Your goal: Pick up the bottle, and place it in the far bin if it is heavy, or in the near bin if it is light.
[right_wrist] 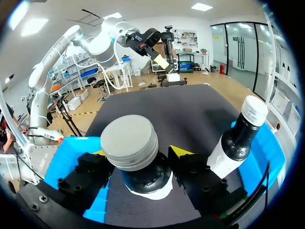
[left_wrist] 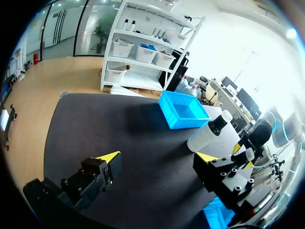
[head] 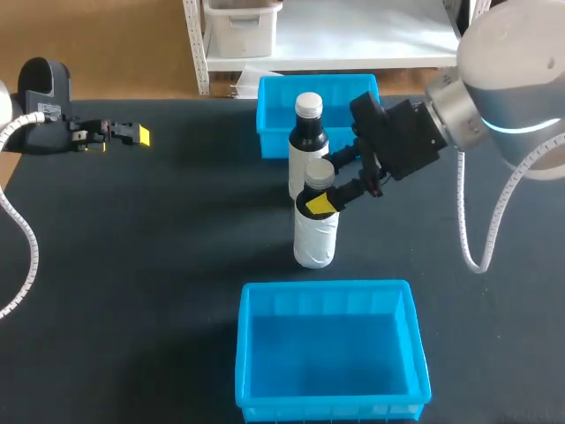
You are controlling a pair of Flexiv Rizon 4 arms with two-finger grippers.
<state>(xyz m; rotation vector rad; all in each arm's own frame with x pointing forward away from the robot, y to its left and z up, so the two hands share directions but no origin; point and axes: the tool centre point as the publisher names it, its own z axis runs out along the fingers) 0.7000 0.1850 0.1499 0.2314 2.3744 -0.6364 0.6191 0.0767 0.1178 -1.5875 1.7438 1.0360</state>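
Closest to the robot, the near bin (head: 328,289) sits open and blue on the dark counter (head: 159,230), just on the near side of the right jaws and lower than them. Just past it, the right arm (head: 512,88) comes in from its own side. Its jaws are closing on the grey-capped bottle (head: 315,234), with one yellow-tipped finger (right_wrist: 180,151) on each side of the dark neck, right beneath the cap. That bottle stands upright, its white body reaching down below the jaws to the counter. I can't tell from here whether the base quite touches.

Just beyond the right jaws, close beside the grey-capped bottle, a white-capped bottle (head: 307,132) also stands upright. Farther out from those jaws is the far bin (head: 274,115), blue like the near one, with the white-capped bottle right at its near wall.

Well away from all this, the left arm (head: 40,106) hangs over the far-left part of the counter. The left jaws are released, spread wide over bare counter. Both bottles and the far bin lie well to their right.
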